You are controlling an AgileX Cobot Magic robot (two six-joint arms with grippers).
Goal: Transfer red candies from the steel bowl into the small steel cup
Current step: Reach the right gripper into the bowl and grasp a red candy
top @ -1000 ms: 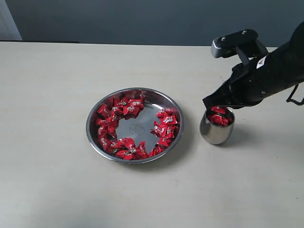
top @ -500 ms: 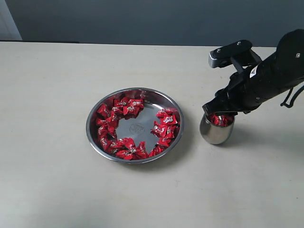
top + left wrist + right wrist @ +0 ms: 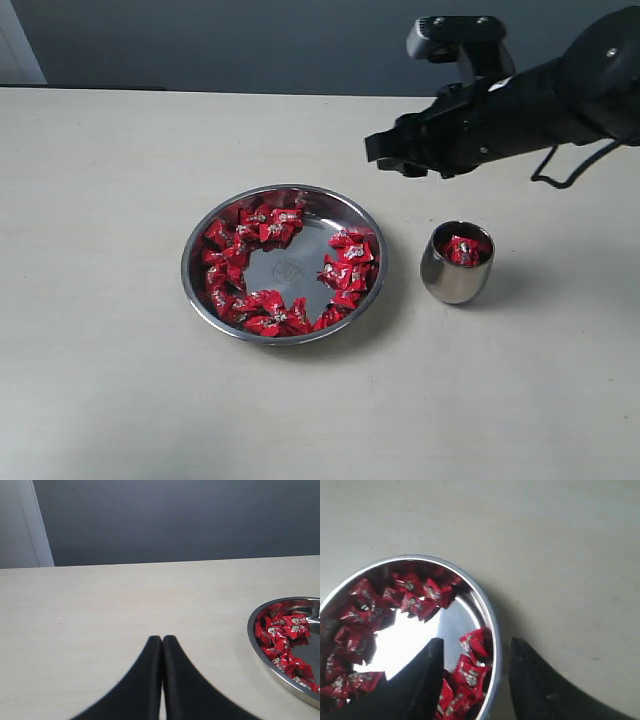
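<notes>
- Looks like a robot lab / test bench imo, not a kitchen or home.
- Biggest giveaway: black robot arm [image 3: 540, 95] w/ a thin cable loop, hanging over the far right of the table [image 3: 100, 400].
- Table's a plain matte cream slab, runs edge to edge.
- Far side is a flat grey-blue wall [image 3: 250, 40], w/ a white strip [image 3: 15, 45] at the far left.
- Props look staged: steel bowl [image 3: 283, 188] of red candies [image 3: 265, 225] mid-table, small steel cup [image 3: 450, 285] just right of it.

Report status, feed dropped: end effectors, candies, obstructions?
Right end effector open, empty, above and between steel bowl and cup. Left end effector shut. Red candies in bowl and small steel cup. Unobstructed.
</notes>
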